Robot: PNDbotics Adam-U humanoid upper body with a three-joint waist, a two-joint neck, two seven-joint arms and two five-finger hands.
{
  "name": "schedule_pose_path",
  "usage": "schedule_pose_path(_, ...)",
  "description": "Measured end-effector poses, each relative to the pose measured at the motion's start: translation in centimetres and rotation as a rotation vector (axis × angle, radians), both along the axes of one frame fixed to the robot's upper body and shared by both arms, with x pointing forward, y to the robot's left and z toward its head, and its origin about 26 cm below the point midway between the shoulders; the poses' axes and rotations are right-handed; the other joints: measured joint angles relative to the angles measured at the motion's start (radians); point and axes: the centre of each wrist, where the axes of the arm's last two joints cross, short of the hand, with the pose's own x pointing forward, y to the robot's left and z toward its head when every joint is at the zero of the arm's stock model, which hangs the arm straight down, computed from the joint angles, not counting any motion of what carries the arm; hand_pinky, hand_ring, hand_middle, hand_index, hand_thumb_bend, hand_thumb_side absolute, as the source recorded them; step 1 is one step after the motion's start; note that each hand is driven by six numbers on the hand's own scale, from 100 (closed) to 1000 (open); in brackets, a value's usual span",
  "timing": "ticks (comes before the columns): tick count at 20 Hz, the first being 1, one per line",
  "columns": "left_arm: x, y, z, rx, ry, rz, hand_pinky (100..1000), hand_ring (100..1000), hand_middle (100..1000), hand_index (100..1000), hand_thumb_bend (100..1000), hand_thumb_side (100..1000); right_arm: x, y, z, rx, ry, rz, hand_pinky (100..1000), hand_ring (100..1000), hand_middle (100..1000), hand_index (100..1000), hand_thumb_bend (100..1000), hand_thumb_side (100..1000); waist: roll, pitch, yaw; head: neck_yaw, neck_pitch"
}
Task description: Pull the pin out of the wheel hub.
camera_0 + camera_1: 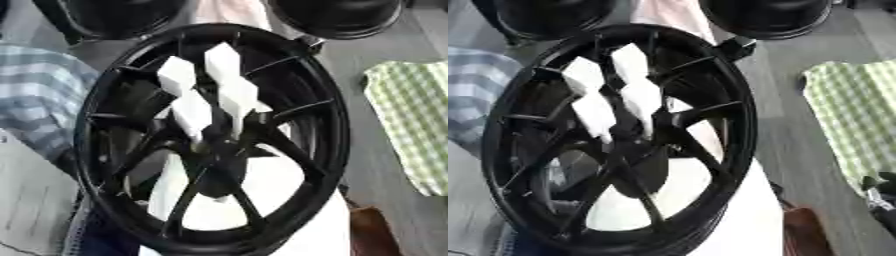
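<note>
A black spoked wheel hub (96, 150) lies face up close in front of me and fills both views. Two rows of white pieces show among the upper spokes. A dark part of my right hand (880, 186) shows at the right edge of the right eye view, away from the wheel.
White surface (280, 180) shows through the lower spokes. Two more black wheels (337, 17) lie at the back. A green checked cloth (411, 120) lies on the right, a blue striped cloth (35, 95) on the left, a brown object (802, 232) at the lower right.
</note>
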Motion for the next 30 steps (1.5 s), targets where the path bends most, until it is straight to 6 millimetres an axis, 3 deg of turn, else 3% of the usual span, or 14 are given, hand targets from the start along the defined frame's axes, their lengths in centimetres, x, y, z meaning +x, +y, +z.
schedule_pose_path(11, 0.0, 0.0, 0.0, 0.002, -0.002, -0.005, 623, 640, 491, 739, 515, 542, 0.0, 0.0, 0.0, 0.0, 0.003, 0.001, 522, 648, 537, 718, 295, 392, 0.0, 0.0, 0.0, -0.001, 0.0)
schedule_pose_path(15, 0.6, -0.1, 1.5, 0.016, -0.048, -0.009, 625, 642, 493, 740, 506, 522, -0.1, 0.0, -0.1, -0.001, 0.007, -0.001, 524, 649, 537, 718, 296, 392, -0.006, 0.0, 0.001, -0.014, 0.0)
schedule_pose_path(20, 2.4, -0.1, 7.5, 0.2, -0.164, -0.066, 637, 651, 504, 749, 496, 501, -0.5, -0.1, -0.4, -0.009, 0.02, -0.004, 525, 649, 538, 718, 296, 394, -0.004, 0.0, 0.0, -0.029, 0.0)
schedule_pose_path(26, 4.3, 0.1, 16.8, 0.697, -0.179, -0.248, 672, 667, 533, 763, 519, 514, -0.8, -0.2, -0.6, -0.02, 0.033, -0.008, 526, 649, 538, 718, 297, 394, 0.012, 0.0, -0.003, -0.052, 0.001)
schedule_pose_path(30, 4.7, 0.4, 21.8, 1.006, -0.126, -0.347, 707, 682, 568, 775, 540, 509, -1.0, -0.3, -0.7, -0.028, 0.04, -0.011, 528, 649, 538, 718, 298, 393, 0.019, 0.004, -0.002, -0.065, 0.001)
